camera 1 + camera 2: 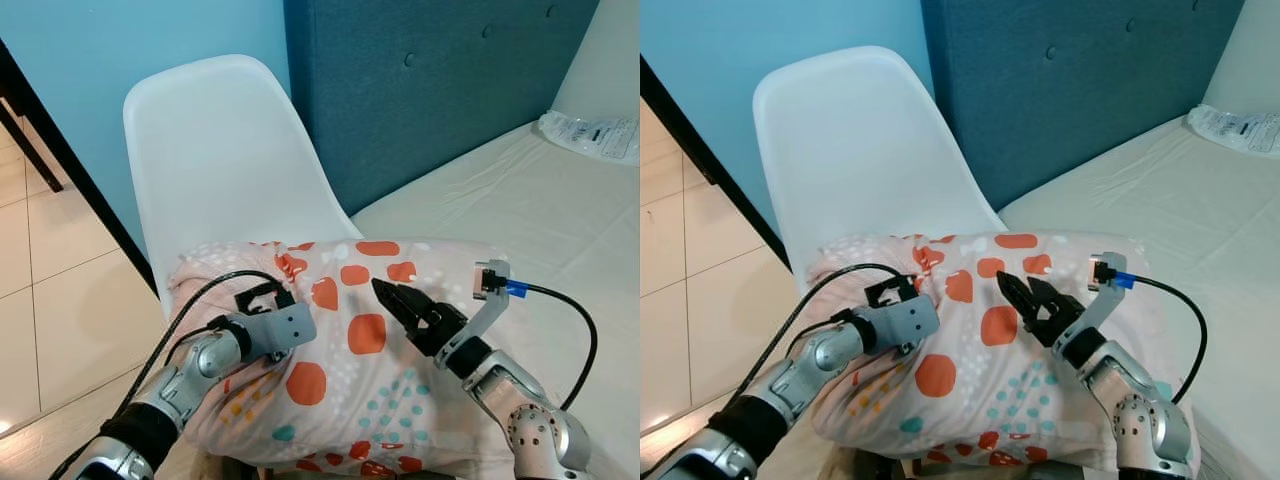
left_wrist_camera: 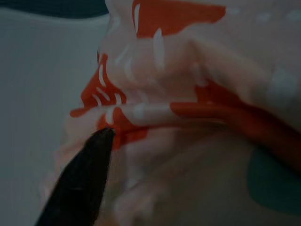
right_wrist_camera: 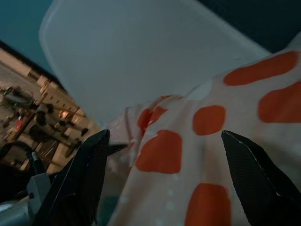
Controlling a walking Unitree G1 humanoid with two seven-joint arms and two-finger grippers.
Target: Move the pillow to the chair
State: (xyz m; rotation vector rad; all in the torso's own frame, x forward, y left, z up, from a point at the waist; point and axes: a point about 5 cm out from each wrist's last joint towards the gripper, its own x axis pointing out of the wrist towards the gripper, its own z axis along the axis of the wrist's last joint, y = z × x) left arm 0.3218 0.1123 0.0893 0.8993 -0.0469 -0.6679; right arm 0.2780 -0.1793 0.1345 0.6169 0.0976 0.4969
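On the chair [image 1: 215, 160], the pillow [image 1: 350, 340] touches the left gripper [image 2: 101, 141].

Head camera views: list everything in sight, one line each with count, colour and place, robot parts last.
pillow: one, pale pink with orange blotches and teal dots, lying on the chair seat and overhanging toward the bed.
chair: one, white plastic shell, against the blue wall, beside the bed.
bed: one, cream sheet, to the robot's right.
headboard: one, dark blue, buttoned, behind the bed.
plastic bag: one, clear, at the far end of the bed.
floor: beige tiles, left of the chair.
left gripper: one, black fingers pressed into the pillow's left side.
right gripper: one, black fingers spread over the pillow's top.
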